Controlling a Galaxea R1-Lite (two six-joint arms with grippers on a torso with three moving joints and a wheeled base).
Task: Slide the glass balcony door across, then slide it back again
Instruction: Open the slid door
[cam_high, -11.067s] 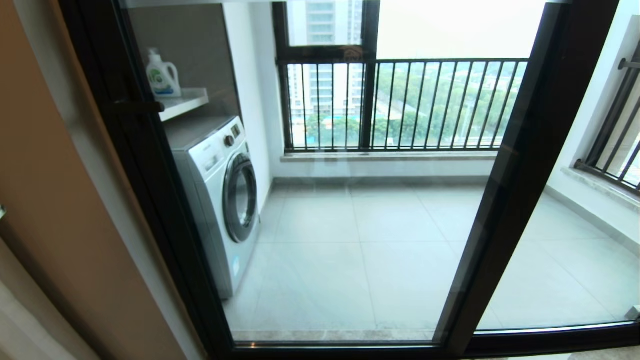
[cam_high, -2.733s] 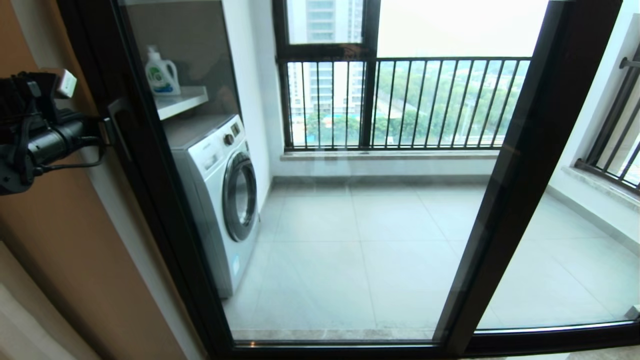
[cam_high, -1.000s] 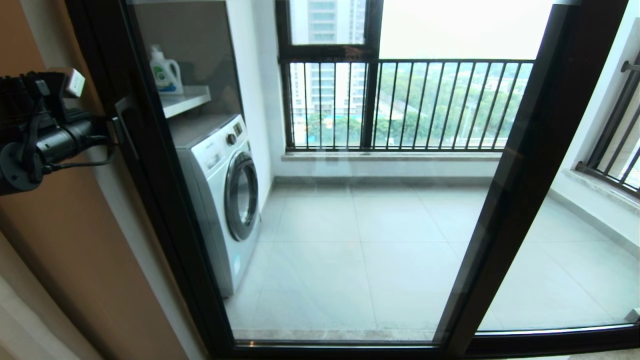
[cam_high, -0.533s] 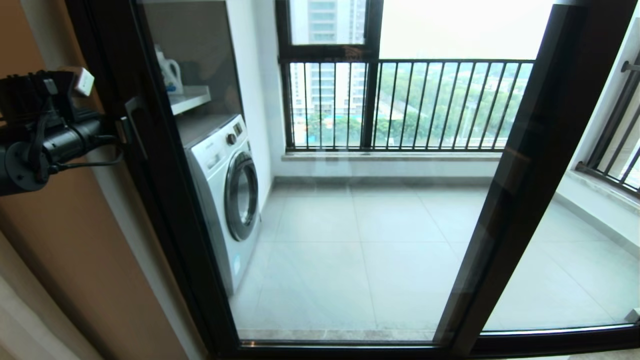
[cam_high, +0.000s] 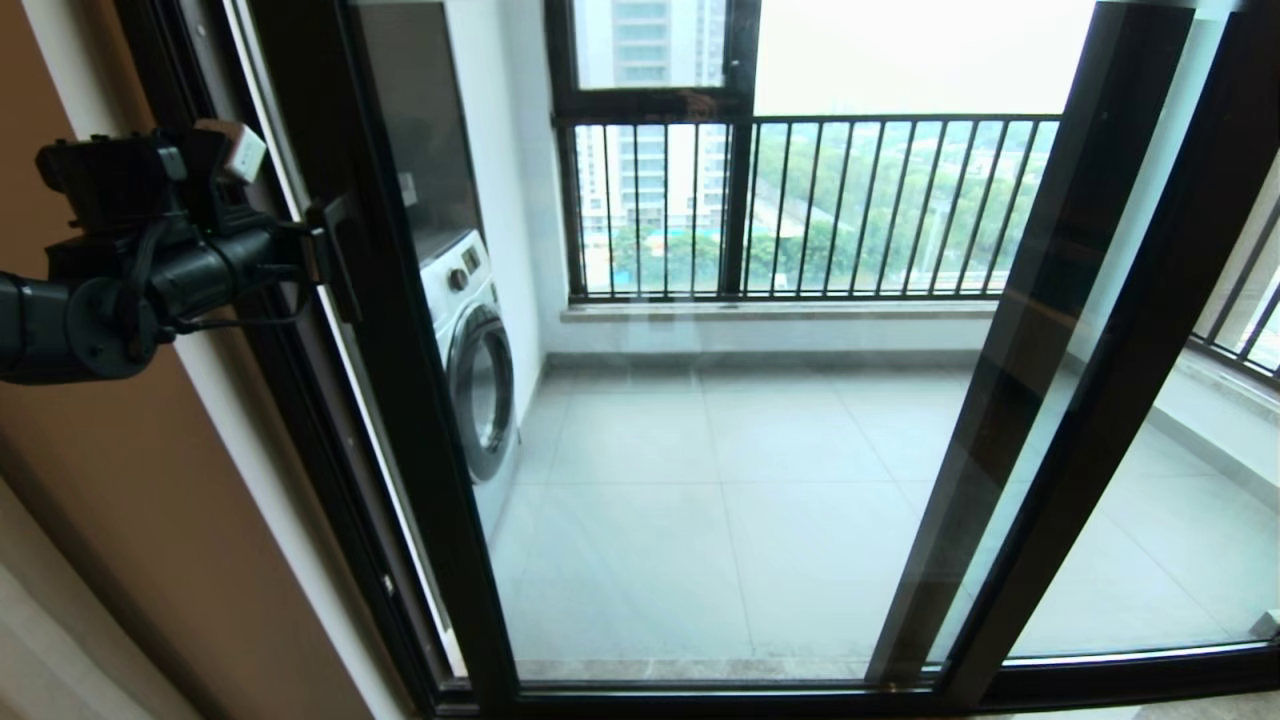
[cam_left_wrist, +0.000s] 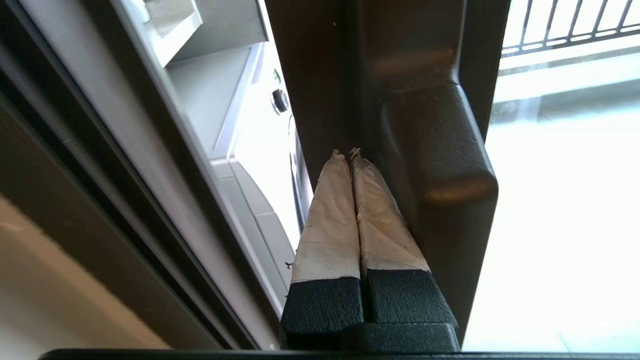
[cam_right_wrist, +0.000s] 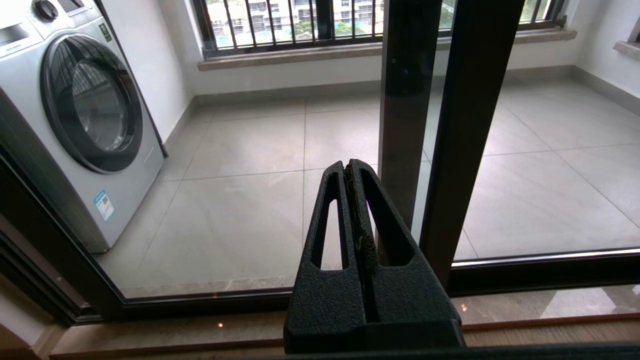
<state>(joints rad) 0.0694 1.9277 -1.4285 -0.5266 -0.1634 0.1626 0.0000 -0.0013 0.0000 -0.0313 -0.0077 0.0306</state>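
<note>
The glass balcony door (cam_high: 400, 330) stands partly slid to the right, with a narrow gap between its left upright and the jamb. Its dark latch handle (cam_high: 338, 258) sits on that upright. My left gripper (cam_high: 316, 250) is shut, its taped fingertips (cam_left_wrist: 332, 200) pressed against the upright (cam_left_wrist: 310, 75) right beside the latch handle (cam_left_wrist: 435, 150), with nothing held between them. The door's right upright (cam_high: 1120, 400) overlaps the matching fixed panel (cam_high: 1040, 300). My right gripper (cam_right_wrist: 348, 165) hangs shut and empty, low before the door's bottom rail, out of the head view.
A white washing machine (cam_high: 470, 350) stands on the balcony behind the left part of the door. The black-framed window with railing bars (cam_high: 800, 200) closes the far side. A brown wall (cam_high: 130, 500) flanks the jamb on the left. The floor track (cam_right_wrist: 500, 275) runs below.
The door has slid right with my left gripper against its handle. A gap has opened at the jamb, and the door's right upright now overlaps the fixed panel.
</note>
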